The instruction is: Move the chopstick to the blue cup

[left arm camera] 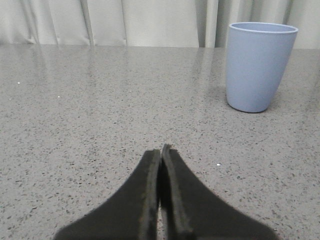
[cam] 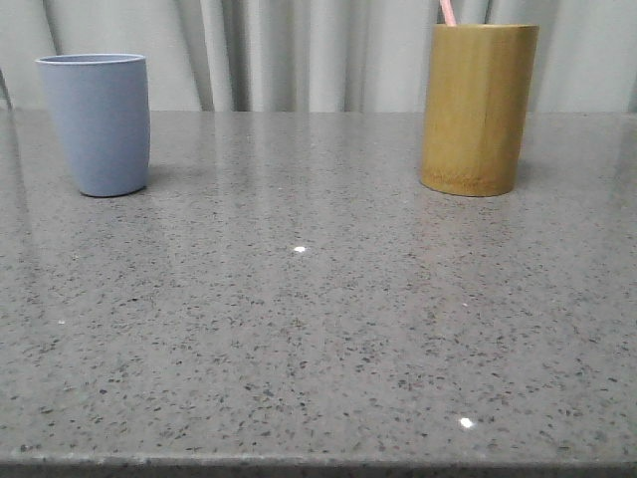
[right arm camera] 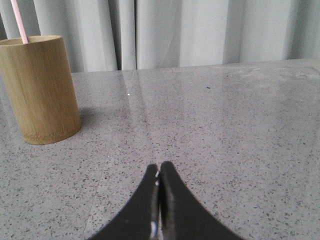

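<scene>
Standing upright at the far left of the grey speckled table (cam: 318, 329) in the front view was the blue cup (cam: 97, 124), a matte grey-blue tumbler narrowing toward its base, mouth upward, nothing visible above its rim.

Item two, far right of the same table: a yellow-brown bamboo holder (cam: 478, 108), cylindrical, upright, taller than the blue cup and well apart from it, with bare tabletop between them.

Item three: the chopstick (cam: 447, 12), pale pink and thin, stood inside the bamboo holder. Only a short length rose above the rim, leaning slightly and running out of the top of the frame; its lower part was hidden by the holder's wall.

Item four: the left gripper (left arm camera: 161, 150), seen from its wrist camera, dark jaws pressed together with no gap to speak of and nothing between them. It sat low over the table, the blue cup (left arm camera: 259, 65) ahead of it and off to one side, apart from it.

Item five: the right gripper (right arm camera: 160, 166), seen from its wrist camera, jaws likewise closed tip to tip and holding nothing, low over the table. The bamboo holder (right arm camera: 41, 90) stood ahead and to one side, the chopstick (right arm camera: 19, 21) rising from its mouth.

Backdrop: pale pleated curtain (cam: 299, 55) behind the table's far edge.
</scene>
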You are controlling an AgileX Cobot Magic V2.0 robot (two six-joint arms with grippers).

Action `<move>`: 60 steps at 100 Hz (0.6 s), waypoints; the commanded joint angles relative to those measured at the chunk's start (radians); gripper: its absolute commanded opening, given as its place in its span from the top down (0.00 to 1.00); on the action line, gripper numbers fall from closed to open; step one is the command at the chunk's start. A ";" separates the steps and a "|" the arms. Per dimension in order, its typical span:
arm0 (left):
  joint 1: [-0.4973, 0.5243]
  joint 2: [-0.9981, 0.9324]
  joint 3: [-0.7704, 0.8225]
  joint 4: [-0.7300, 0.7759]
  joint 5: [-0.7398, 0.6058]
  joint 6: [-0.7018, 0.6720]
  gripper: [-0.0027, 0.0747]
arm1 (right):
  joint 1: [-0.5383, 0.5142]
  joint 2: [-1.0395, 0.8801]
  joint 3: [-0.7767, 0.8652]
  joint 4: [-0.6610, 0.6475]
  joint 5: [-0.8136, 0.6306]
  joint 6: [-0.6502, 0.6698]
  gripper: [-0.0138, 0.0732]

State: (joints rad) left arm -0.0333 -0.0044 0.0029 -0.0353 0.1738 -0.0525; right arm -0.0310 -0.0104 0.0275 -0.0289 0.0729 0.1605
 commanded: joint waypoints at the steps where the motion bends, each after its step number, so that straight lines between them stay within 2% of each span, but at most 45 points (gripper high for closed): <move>1: 0.001 -0.034 0.010 -0.006 -0.093 0.001 0.99 | 0.001 -0.021 0.001 -0.013 -0.086 -0.004 0.95; 24: 0.000 -0.034 0.006 -0.017 -0.102 0.001 0.99 | 0.001 -0.021 -0.019 -0.013 -0.073 -0.004 0.95; 60: 0.000 0.007 -0.116 -0.076 -0.023 -0.001 0.99 | 0.001 0.043 -0.231 -0.013 0.160 -0.004 0.95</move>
State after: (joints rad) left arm -0.0333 -0.0044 -0.0342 -0.0936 0.2043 -0.0525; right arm -0.0310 -0.0078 -0.1192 -0.0289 0.2524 0.1605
